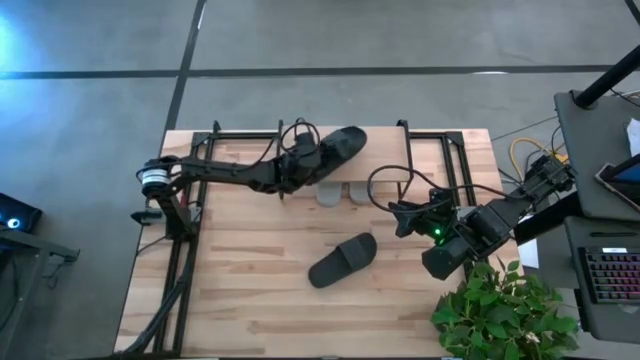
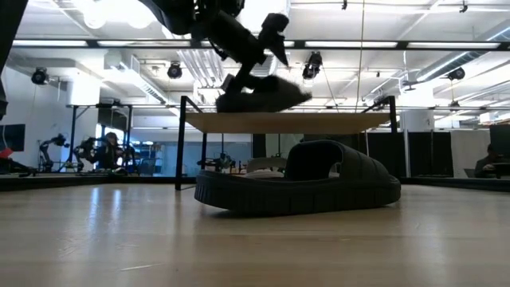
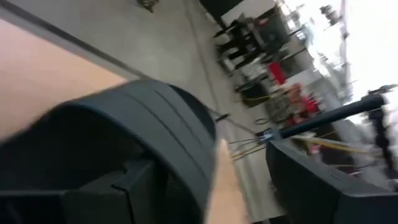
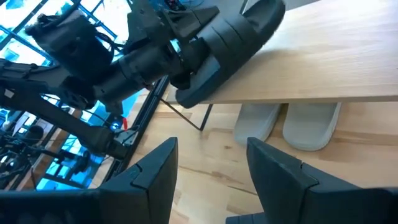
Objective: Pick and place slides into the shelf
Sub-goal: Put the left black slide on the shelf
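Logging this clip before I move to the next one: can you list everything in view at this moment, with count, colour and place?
Black slides: two; one held over the shelf top, its heel end on or just above the board, the other flat on the table in front of the shelf.
Light grey slides: two, side by side under the shelf.
Shelf: one, light wood top, black legs, at the table's far side.
Table: one, light wood.
Plant: one, green, at the table's near right corner.
Keyboard: one, dark, on a desk to the right.
Left gripper: part open on the raised black slide.
Right gripper: open, empty, near the table's right side.
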You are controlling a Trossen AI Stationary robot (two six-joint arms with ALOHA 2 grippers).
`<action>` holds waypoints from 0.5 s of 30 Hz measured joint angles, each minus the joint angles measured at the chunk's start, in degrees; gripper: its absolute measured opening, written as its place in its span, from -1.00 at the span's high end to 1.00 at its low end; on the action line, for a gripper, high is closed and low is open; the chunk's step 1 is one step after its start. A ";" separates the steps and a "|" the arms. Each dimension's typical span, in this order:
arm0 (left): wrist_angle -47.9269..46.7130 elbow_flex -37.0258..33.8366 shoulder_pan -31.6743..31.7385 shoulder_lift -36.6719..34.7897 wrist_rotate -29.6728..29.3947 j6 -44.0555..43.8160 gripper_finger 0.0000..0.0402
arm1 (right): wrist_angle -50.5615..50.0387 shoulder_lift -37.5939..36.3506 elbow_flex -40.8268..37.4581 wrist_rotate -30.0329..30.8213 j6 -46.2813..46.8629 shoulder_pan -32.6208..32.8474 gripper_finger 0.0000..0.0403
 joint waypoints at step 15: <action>-9.33 1.11 -0.02 -1.90 8.13 25.64 -0.24 | -0.04 0.04 -0.02 -7.10 -1.49 0.00 0.09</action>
